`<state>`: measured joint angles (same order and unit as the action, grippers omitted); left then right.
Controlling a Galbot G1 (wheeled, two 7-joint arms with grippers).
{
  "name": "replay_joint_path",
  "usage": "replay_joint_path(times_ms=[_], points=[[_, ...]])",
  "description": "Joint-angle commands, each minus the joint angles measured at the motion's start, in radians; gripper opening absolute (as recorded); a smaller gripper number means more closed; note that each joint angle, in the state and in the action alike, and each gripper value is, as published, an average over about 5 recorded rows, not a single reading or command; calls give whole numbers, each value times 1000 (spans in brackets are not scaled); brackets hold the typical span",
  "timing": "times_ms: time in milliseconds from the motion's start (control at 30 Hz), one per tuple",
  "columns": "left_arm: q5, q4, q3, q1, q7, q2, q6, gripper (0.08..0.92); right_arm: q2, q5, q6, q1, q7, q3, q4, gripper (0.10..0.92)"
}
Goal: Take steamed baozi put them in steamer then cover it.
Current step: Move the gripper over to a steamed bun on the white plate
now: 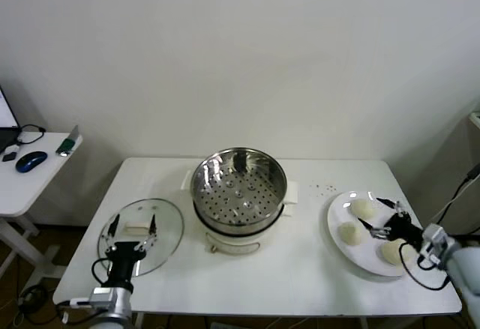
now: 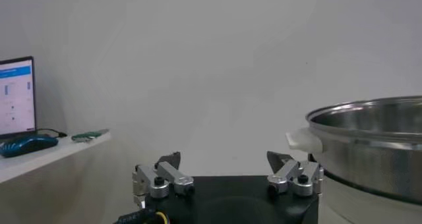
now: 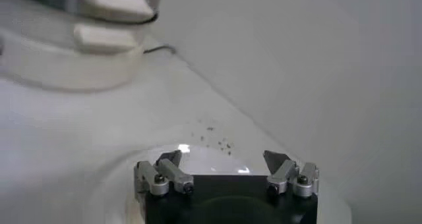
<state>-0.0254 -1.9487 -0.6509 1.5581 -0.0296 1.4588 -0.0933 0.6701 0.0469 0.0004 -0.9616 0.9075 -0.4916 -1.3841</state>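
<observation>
1. The steamed baozi (image 1: pixel 364 208) lie on a white plate (image 1: pixel 337 210) at the right end of the table (image 1: pixel 307 269) — three buns show in the head view, and a fourth may be hidden under the arm.
2. The right gripper (image 1: pixel 384 216) hovers over the plate with its fingers spread, the buns lying around and below the tips, none pinched.
3. To do this pick well, I would centre the spread fingers on one bun, come straight down and close gently — soft dough likely dents.
4. The steamer (image 1: pixel 239 186) stands open at mid-table, its holed tray bare, well apart from the plate.
5. The cover (image 1: pixel 141 235) lies flat on the left; the left gripper (image 1: pixel 132 230) waits over it, fingers spread.
</observation>
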Motion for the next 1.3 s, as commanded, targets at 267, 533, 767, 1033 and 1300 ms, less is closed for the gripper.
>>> replay_joint_path(times_ms=[267, 533, 767, 1033, 1300], points=[[-12, 13, 2, 3, -5, -24, 15, 823, -131, 201, 67, 943, 341, 971, 388, 823], [-16, 21, -6, -7, -12, -28, 22, 823, 45, 241, 60, 1027, 310, 1169, 526, 823], [-20, 29, -18, -13, -17, -47, 24, 823, 166, 257, 56, 989, 285, 1149, 626, 823], [-24, 37, -22, -2, -22, -39, 25, 823, 231, 318, 69, 936, 248, 1082, 709, 823], [-26, 45, -32, 6, -16, -44, 25, 823, 270, 366, 88, 913, 226, 1031, 778, 823]])
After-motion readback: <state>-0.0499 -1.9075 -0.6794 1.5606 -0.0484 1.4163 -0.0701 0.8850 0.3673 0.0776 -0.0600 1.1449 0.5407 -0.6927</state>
